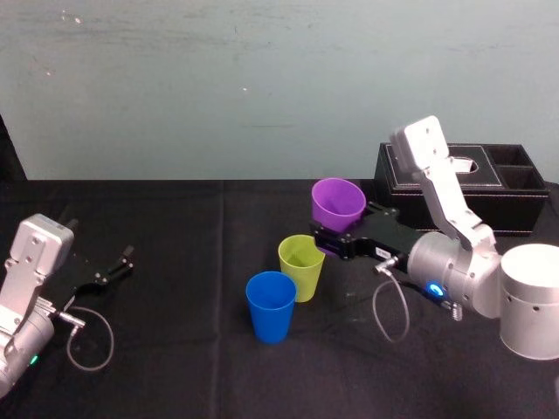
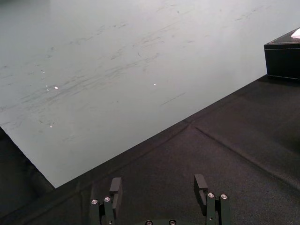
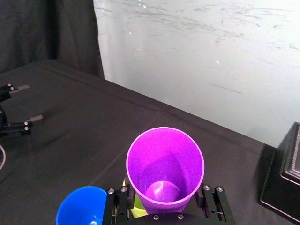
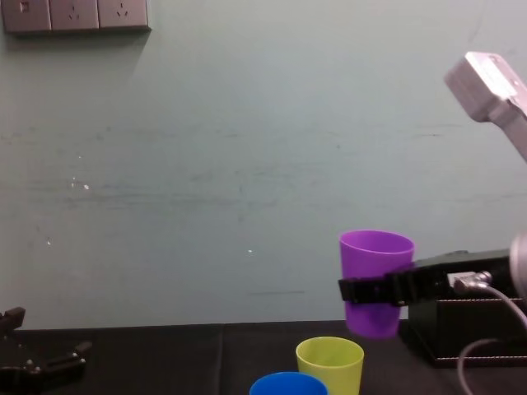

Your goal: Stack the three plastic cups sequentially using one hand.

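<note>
Cups mid-stack: my right gripper clamps the purple cup low on its wall, raised above the table just behind the yellow-green cup, which stands beside the blue cup. Light, slick and thin-walled, I judge, so squeeze gently. My left gripper rests parked, fingers apart.

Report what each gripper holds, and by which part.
The right gripper clamps the purple tapered plastic cup around its lower side wall, lifted upright. The left gripper is open, holding nothing.
</note>
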Controlling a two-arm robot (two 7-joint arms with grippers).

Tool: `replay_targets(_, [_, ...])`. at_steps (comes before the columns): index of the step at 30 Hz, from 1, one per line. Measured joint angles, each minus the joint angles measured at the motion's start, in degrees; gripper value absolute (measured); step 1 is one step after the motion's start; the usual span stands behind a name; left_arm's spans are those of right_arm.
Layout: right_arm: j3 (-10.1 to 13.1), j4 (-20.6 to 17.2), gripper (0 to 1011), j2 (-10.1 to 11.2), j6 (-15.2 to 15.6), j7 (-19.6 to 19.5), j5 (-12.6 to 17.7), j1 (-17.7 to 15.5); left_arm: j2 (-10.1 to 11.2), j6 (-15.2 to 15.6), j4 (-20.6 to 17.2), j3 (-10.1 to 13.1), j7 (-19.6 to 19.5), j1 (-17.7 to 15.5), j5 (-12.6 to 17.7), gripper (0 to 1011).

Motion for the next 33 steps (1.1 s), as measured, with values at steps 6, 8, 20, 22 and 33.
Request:
replay_targets(6, [-1.04, 2.09, 715, -1.2, 0.95, 0.54, 0.2, 2.28, 0.0, 0.0, 0.0, 0.0, 0.0, 0.0, 0.0, 1000])
replay_targets(8, [-1.46, 2.88, 715, -1.6, 1.02, 0.67, 0.23, 2.97, 0.0, 0.0, 0.0, 0.0, 0.0, 0.0, 0.0, 1000])
replay_targets(20, [-3.14, 7.14, 716, -3.1, -0.2, 1.22, 0.24, 5.31, 0.0, 0.0, 0.0, 0.0, 0.0, 0.0, 0.0, 1000])
replay_targets(22, [-3.3, 7.59, 716, -3.23, -0.34, 1.23, 0.24, 5.45, 0.0, 0.0, 0.0, 0.0, 0.0, 0.0, 0.0, 1000])
replay_targets(33, [-4.21, 10.33, 716, -3.75, -1.55, 1.66, 0.17, 6.46, 0.0, 0.0, 0.0, 0.0, 0.0, 0.0, 0.0, 1000])
